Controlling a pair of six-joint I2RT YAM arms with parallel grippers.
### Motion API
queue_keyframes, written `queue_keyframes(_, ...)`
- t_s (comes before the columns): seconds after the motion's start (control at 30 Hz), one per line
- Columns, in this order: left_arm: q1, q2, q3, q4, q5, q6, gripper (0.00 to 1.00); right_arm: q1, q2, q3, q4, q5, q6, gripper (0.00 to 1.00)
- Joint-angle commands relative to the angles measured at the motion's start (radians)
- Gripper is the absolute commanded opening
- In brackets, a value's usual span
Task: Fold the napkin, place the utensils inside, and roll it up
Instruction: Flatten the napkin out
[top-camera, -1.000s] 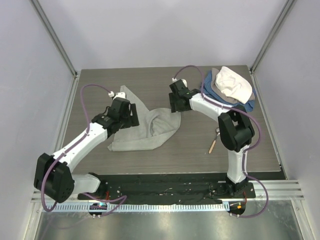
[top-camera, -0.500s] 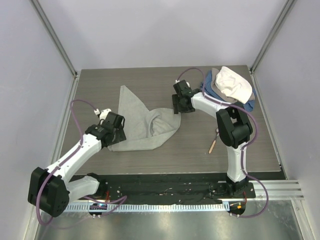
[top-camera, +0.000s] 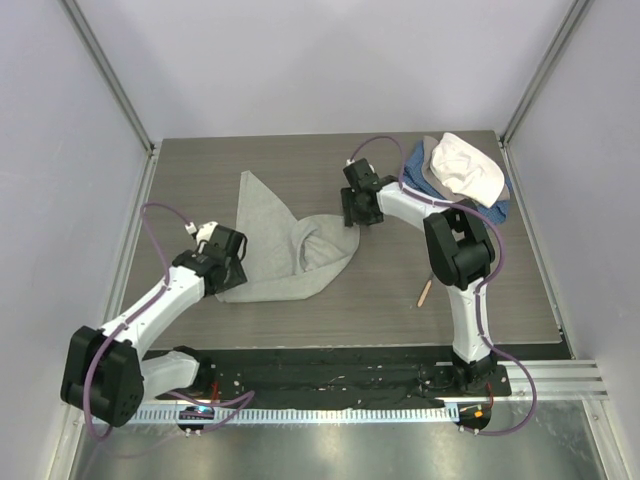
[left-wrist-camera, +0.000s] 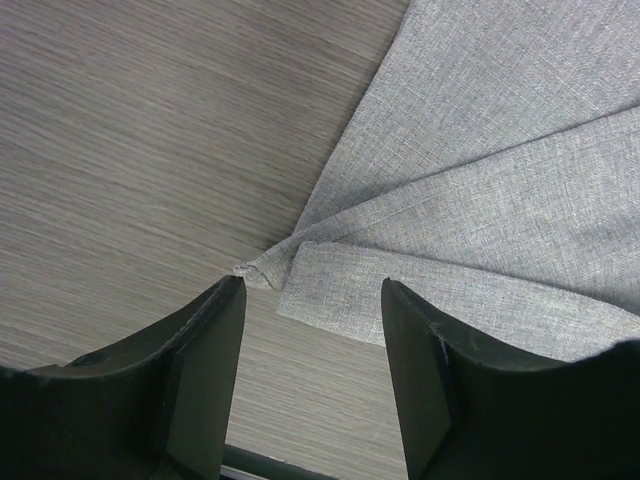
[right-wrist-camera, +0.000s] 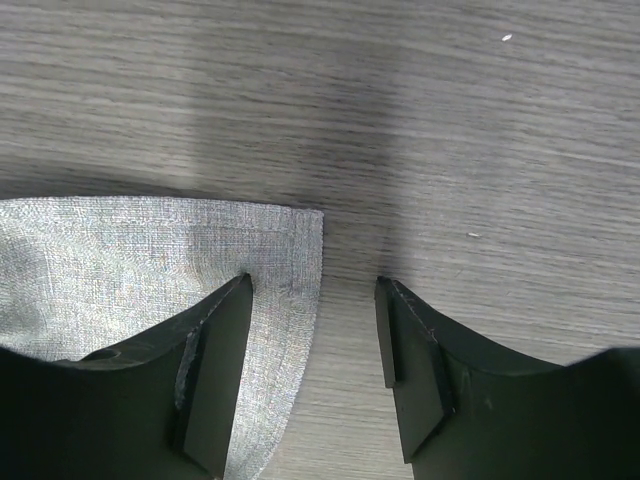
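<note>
Left gripper (left-wrist-camera: 312, 288) now down at near corner of napkin (top-camera: 285, 255), part open, empty; right gripper (right-wrist-camera: 315, 283) likewise at far corner; fold pending.

left arm (top-camera: 163, 293) | moved from napkin (top-camera: 290, 250) far-left tip | to near-left corner

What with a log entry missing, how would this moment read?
napkin rumpled; left fingers open at corner; right fingers open at corner

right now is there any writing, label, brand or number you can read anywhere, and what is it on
No text can be read in any view.
The napkin, spoon, heaped cloths and table are plain.
Small coloured spots on the base rail are too small to tell.
</note>
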Motion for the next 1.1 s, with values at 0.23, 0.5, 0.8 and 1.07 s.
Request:
queue_keyframes(0.23,0.024,0.016,-0.049,0.104,0.031,0.003,0.50,-0.003,0.023,0.042,0.008,-0.023,0.007,0.57)
queue_keyframes(0.5,0.032,0.039,-0.086,0.156,0.042,0.005,0.47,-0.003,0.028,0.053,0.010,-0.027,0.013,0.54)
queue_keyframes(0.8,0.036,0.063,-0.097,0.193,0.061,0.008,0.33,-0.008,0.054,0.090,0.008,-0.043,0.010,0.52)
queue_keyframes(1.07,0.036,0.025,-0.084,0.182,0.053,0.026,0.03,-0.032,0.087,0.098,0.008,-0.122,0.006,0.31)
